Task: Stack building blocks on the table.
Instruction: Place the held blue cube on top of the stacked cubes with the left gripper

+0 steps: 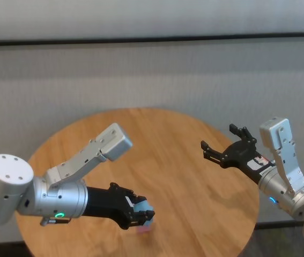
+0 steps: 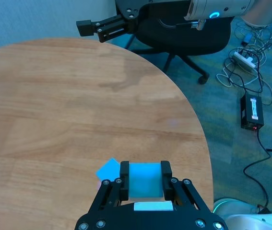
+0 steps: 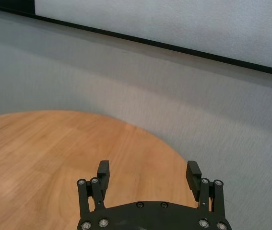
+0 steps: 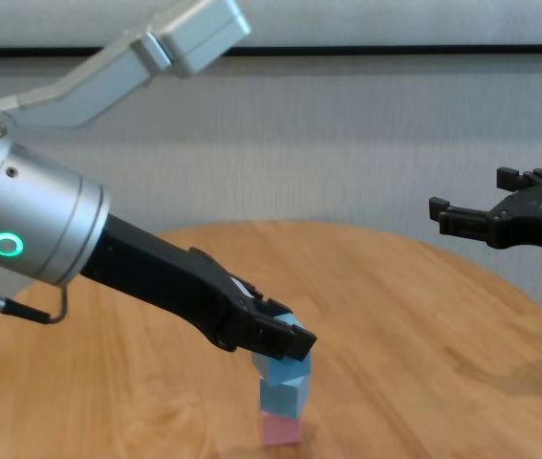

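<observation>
On the round wooden table [image 1: 168, 155] stands a stack: a pale pink block [image 4: 280, 430] at the bottom and a light blue block [image 4: 283, 395] on it. My left gripper [image 4: 285, 346] is shut on a second light blue block [image 4: 288, 365] that is just above the stack. In the left wrist view this block [image 2: 146, 179] sits between the fingers, and a turned corner of the lower blue block [image 2: 108, 168] shows beneath. In the head view the held block [image 1: 145, 208] is well in from the table's front edge. My right gripper [image 1: 219, 137] is open and empty, above the table's right side.
The stack stands well in from the table's near rim [image 2: 200, 143]. Beyond the table, the left wrist view shows a black office chair [image 2: 183, 33] and cables with a power brick [image 2: 252, 111] on the floor. A grey wall [image 1: 152, 75] is behind.
</observation>
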